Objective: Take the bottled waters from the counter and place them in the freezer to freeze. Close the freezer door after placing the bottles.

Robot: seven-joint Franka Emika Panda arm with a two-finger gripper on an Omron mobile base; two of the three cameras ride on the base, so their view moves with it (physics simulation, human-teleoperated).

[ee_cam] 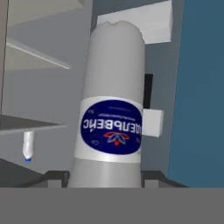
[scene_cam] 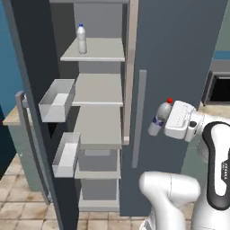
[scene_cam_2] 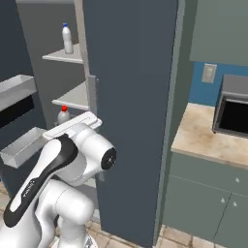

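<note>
Now red-capped bottle (scene_cam: 160, 118) clamped in gripper (scene_cam: 167, 122), long axis tilted, cap toward 1 o'clock, hanging before the shut right-hand door panel (scene_cam: 179, 67). Open freezer (scene_cam: 96, 103) shelves off at 9 o'clock; blue-capped bottle (scene_cam: 81, 39) upright on top shelf (scene_cam: 103, 50) at 11.

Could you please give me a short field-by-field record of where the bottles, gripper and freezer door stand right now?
red-cap bottle: held in the gripper, tilted, in front of the open freezer
blue-cap bottle: upright on the top shelf
gripper: shut on the red-cap bottle
freezer: open, shelves showing
freezer door: swung open to the left
bottles left to place: one
</note>
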